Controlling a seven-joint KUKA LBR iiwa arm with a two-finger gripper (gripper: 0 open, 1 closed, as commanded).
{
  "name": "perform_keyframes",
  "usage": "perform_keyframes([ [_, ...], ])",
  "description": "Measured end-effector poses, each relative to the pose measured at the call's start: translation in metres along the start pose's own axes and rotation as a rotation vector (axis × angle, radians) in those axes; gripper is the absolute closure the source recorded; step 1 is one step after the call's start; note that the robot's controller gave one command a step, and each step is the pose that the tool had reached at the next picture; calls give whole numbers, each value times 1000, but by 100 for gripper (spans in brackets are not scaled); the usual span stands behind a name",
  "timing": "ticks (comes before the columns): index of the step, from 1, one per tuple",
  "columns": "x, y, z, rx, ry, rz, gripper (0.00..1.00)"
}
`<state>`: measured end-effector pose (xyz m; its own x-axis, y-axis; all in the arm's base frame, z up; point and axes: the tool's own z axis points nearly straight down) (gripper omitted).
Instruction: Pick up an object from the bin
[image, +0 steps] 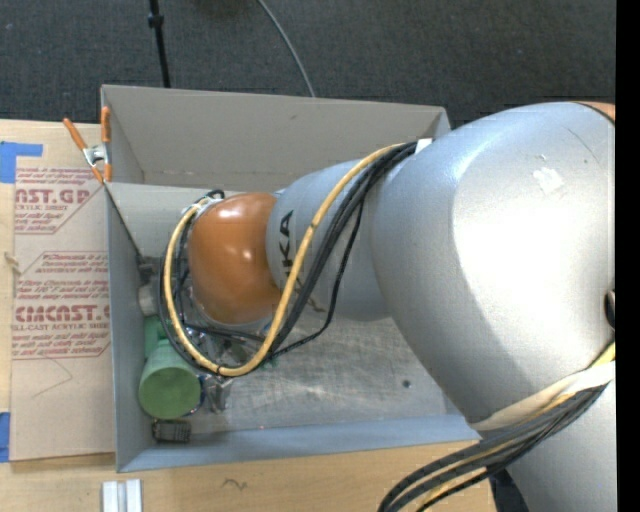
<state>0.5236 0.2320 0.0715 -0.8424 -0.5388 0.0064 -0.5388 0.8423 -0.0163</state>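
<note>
A green cylinder (166, 385) lies in the bin's near left corner, its round end facing up towards the camera. My gripper (214, 388) is low in that corner, right beside the cylinder's right side, and most of it is hidden under the wrist. A small dark block (172, 431) rests against the near wall just below the cylinder. A grey metal piece (148, 296) sits by the left wall above the green cylinder.
The arm with its orange dome and looped cables covers the bin's middle and right. Bare grey floor shows along the near wall to the right of the gripper. The left and near walls stand close around the gripper.
</note>
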Motion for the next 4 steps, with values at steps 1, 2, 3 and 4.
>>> perform_keyframes([
  [1,15,5,-1,-8,-13,70,0],
  [2,15,9,0,-13,-9,65,100],
  [3,17,10,-52,-16,-12,81,100],
  [4,12,13,-132,-16,-18,27,100],
])
